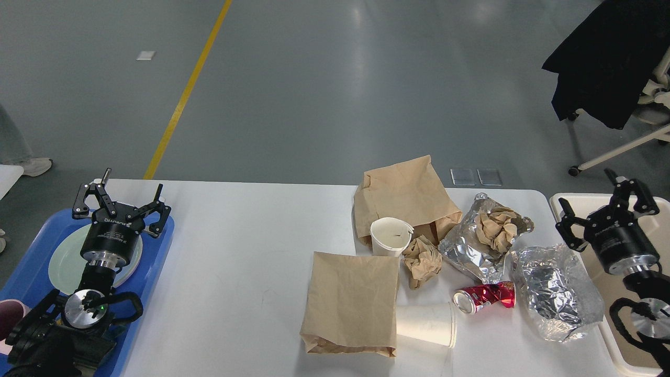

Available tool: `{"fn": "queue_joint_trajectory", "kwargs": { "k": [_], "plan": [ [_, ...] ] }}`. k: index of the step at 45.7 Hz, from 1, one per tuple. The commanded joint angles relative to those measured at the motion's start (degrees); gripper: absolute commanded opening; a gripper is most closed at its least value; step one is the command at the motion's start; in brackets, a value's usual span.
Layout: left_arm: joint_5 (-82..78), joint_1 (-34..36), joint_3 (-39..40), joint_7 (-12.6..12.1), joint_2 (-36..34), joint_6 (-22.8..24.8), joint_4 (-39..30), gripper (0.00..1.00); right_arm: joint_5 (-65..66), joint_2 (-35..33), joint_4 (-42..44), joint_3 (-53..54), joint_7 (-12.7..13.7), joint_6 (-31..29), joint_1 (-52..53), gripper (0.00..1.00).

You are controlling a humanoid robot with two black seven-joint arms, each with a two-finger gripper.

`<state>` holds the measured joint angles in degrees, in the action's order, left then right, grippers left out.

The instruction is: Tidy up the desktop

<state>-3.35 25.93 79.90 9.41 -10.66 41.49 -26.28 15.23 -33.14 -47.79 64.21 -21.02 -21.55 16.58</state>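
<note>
Two grippers, left and right, spread empty; blue tray holds plate.

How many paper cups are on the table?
2. One white paper cup stands upright beside the far brown paper bag. The other lies on its side near the front edge, just right of the flat brown bag. The bags could hide more.

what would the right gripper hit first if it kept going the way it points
Probably nothing on the desktop: the right gripper points up and away over the cream bin, toward open floor. Depth is unclear.
</note>
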Motion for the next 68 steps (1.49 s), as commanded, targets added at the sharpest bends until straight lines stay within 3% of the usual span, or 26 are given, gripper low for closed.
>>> {"fn": "queue_joint_trajectory", "kwargs": {
  "k": [1, 6, 14, 19, 25, 31, 41, 44, 50, 53, 58, 68],
  "plan": [
    [0.0, 0.0, 0.0, 0.0, 0.0, 0.0, 0.0, 0.96, -0.2, -9.8, -0.1, -17.8, 0.0, -0.9, 6.0, 1.0],
    [0.0, -0.1, 0.0, 0.0, 0.0, 0.0, 0.0, 0.96, -0.2, -16.9, -0.3, -38.0, 0.0, -2.4, 17.1, 1.0],
    [0.0, 0.0, 0.0, 0.0, 0.0, 0.0, 0.0, 0.96, -0.2, -19.8, -0.9, -69.2, 0.0, -5.6, 42.0, 1.0],
    [0.0, 0.0, 0.0, 0.0, 0.0, 0.0, 0.0, 0.96, -0.2, -16.9, -1.1, -89.4, 0.1, -8.6, 57.6, 1.0],
    [0.0, 0.0, 0.0, 0.0, 0.0, 0.0, 0.0, 0.96, -0.1, -8.1, -1.5, -115.7, 0.1, -9.9, 74.0, 1.0],
    [0.0, 0.0, 0.0, 0.0, 0.0, 0.0, 0.0, 0.96, 0.0, 0.0, -6.3, -133.0, 0.2, -11.9, 84.8, 1.0],
    [0.0, 0.0, 0.1, 0.0, 0.0, 0.0, 0.0, 0.96, 0.9, 6.8, -23.8, -139.5, 2.1, -21.7, 105.0, 1.0],
    [0.0, 0.0, 0.0, 0.0, 0.0, 0.0, 0.0, 0.96, 0.9, 10.4, -30.0, -141.2, 6.1, -21.9, 110.7, 1.0],
    [0.0, 0.0, 0.1, 0.0, 0.0, -0.1, 0.0, 0.96, 0.4, 15.8, -41.2, -141.6, 17.8, -21.5, 119.8, 1.0],
    [0.0, 0.0, 0.1, 0.0, 0.0, -0.1, 0.0, 0.96, 0.0, 16.3, -46.7, -141.3, 21.0, -21.4, 125.2, 0.99],
    [0.0, 0.0, 0.1, 0.0, 0.0, -0.1, 0.0, 0.96, -0.8, 16.6, -51.9, -139.6, 22.0, -21.3, 131.5, 0.96],
    [0.0, 0.0, 0.1, 0.0, 0.1, -0.1, 0.0, 0.96, -3.4, 17.5, -51.9, -138.7, 22.2, -18.8, 128.5, 0.96]
  ]
}}
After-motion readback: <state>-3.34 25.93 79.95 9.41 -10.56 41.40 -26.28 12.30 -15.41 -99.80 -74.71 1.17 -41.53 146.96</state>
